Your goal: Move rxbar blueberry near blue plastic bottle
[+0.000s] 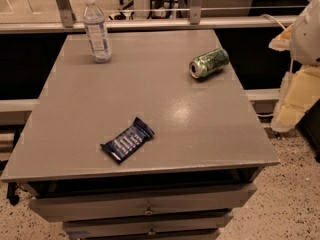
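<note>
The rxbar blueberry [127, 140] is a flat dark navy bar with pale lettering. It lies at an angle on the grey table top [150, 84], near the front edge and left of centre. The blue plastic bottle [96, 29] is clear with a white cap and a pale label. It stands upright at the far left corner of the table. My gripper [294, 106] hangs off the table's right side at the frame's right edge, far from both and holding nothing that I can see.
A green metal can [209, 62] lies on its side at the far right of the table. Drawers [145, 204] sit under the front edge. A rail and glass partition [150, 21] run behind the table. Speckled floor [295, 204] lies to the right.
</note>
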`<state>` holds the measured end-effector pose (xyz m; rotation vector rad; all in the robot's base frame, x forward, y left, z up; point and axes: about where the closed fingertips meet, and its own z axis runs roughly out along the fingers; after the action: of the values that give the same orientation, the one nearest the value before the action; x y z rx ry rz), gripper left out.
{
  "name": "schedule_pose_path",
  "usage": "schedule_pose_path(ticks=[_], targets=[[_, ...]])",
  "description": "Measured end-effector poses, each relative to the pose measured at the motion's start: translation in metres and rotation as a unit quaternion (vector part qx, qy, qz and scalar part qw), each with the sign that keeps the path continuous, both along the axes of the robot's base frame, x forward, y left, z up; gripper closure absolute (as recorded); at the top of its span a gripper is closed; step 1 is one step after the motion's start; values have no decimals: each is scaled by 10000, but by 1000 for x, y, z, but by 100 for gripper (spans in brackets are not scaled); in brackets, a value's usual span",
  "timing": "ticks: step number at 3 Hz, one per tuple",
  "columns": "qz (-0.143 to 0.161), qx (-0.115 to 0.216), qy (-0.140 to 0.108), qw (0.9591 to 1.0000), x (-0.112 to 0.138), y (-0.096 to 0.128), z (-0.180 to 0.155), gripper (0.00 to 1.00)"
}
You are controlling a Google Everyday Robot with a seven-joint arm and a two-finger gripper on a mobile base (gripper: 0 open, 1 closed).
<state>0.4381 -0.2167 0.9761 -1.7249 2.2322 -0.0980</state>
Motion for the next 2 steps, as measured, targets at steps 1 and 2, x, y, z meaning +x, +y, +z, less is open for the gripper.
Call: schedule_pose_path(ticks=[1, 2], targets=[[0, 0, 0, 10000, 0, 0, 0, 0], [82, 125, -18, 9999, 2, 9, -3, 0]])
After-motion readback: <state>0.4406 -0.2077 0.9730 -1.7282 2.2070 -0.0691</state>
